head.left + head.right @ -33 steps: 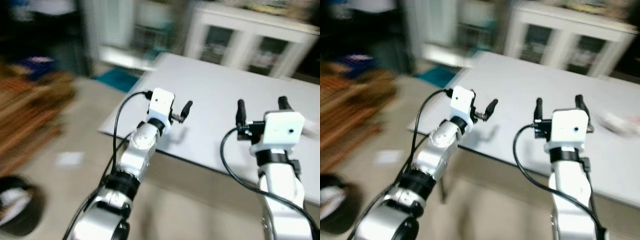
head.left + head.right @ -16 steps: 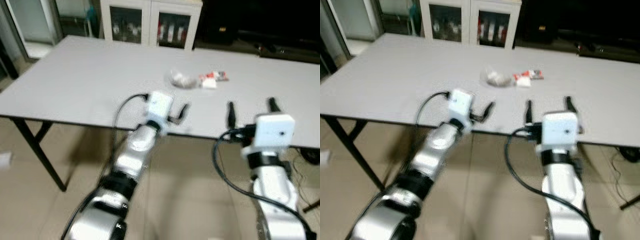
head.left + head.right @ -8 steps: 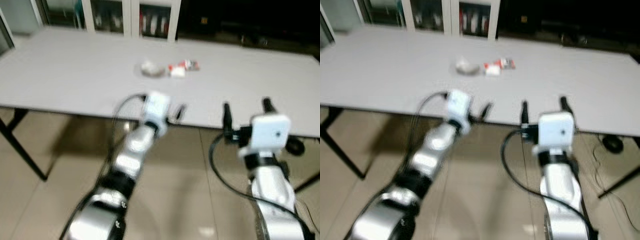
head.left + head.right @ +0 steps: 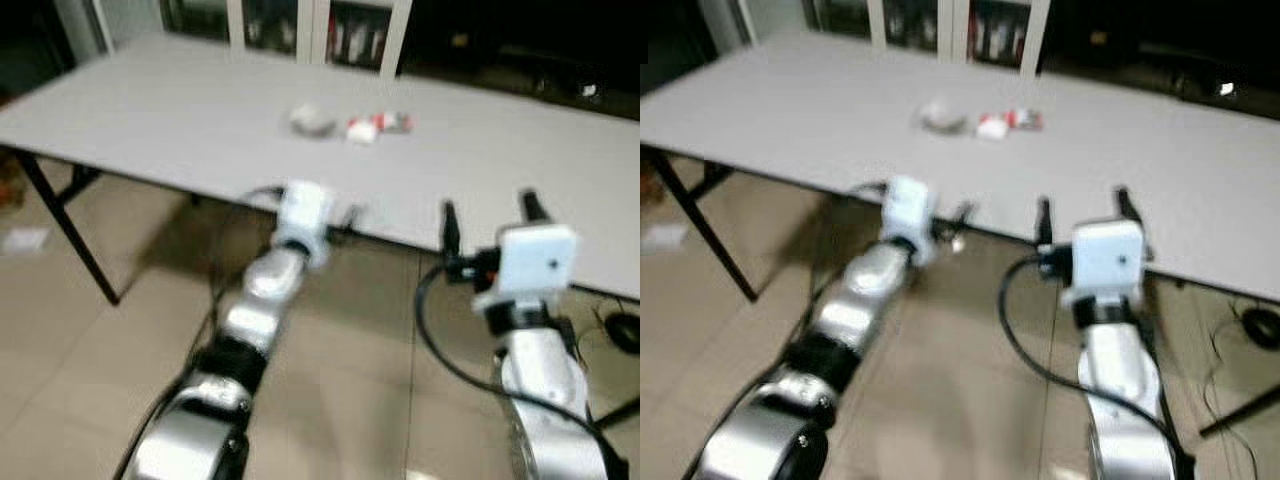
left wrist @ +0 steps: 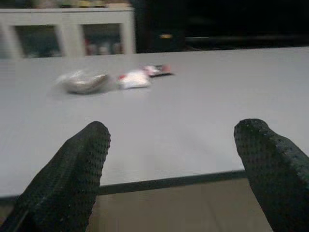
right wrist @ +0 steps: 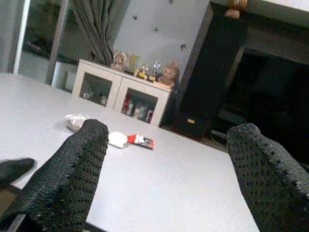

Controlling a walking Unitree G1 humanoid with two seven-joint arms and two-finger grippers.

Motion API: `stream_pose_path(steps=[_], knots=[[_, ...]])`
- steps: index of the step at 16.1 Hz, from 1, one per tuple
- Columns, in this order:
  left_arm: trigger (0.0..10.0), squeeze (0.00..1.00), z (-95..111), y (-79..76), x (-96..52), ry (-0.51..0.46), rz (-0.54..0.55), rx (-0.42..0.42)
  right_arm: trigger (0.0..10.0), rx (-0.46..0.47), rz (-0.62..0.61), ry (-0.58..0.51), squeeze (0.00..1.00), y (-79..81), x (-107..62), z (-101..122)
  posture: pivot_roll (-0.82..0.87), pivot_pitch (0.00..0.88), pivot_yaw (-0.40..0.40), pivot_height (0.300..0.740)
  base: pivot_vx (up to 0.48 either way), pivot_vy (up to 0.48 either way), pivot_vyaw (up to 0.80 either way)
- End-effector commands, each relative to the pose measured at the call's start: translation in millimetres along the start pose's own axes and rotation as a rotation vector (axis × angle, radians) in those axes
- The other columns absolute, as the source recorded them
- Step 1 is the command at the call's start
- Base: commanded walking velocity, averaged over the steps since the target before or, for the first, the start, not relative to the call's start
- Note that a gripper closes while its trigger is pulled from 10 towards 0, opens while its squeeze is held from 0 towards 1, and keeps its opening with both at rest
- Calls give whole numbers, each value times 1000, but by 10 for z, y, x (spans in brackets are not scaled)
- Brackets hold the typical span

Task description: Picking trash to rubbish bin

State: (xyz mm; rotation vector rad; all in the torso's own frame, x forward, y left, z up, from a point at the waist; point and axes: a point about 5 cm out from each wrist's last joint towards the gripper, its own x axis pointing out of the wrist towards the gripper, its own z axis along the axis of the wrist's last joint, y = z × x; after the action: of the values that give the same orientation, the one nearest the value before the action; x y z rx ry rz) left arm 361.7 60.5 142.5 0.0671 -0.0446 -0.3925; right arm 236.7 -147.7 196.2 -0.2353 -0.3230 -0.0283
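Three bits of trash lie near the middle of the grey table [image 4: 180, 120]: a crumpled clear plastic wad [image 4: 313, 119], a small white piece [image 4: 361, 131] and a red-and-white wrapper [image 4: 394, 122]. Both arms are raised in front of the table's near edge, short of the trash. My left gripper [image 5: 175, 128] is open and empty, level with the edge, with the wad [image 5: 83, 82] beyond it. My right gripper [image 4: 488, 208] is open and empty too, its fingers upright; past it lie the white piece [image 6: 117, 139] and the wrapper [image 6: 141, 141].
A white cabinet with glass doors [image 4: 320, 30] stands behind the table, with a dark unit [image 6: 227, 72] to its right. Black table legs [image 4: 65, 225] stand at the left. A white scrap [image 4: 25, 240] lies on the tiled floor. Cables [image 4: 620, 330] trail at the right.
The camera has swung from the floor and a dark bin round to the table, then shifted a little. Both grippers stay open and raised in front of the table edge.
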Motion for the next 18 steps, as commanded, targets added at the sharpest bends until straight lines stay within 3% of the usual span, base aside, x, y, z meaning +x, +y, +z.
stream_pose_path(steps=[1, 4, 18], knots=[[10000, 0, 30, -149, 41, 0, -32, -35, 10000, -8, -15, 9, 0, -55, -7, -22, 53, 18, -52, 740, 0, 0, 0], [10000, 0, 77, -156, 45, -31, -49, -48, 10000, -5, -14, 10, 0, -52, -5, -25, 52, 18, -49, 740, 0, 0, 0], [10000, 0, 65, -83, 62, -14, 6, -67, 10000, -9, 15, 15, 0, -26, -27, -43, 44, 13, -52, 740, 367, 309, 0]])
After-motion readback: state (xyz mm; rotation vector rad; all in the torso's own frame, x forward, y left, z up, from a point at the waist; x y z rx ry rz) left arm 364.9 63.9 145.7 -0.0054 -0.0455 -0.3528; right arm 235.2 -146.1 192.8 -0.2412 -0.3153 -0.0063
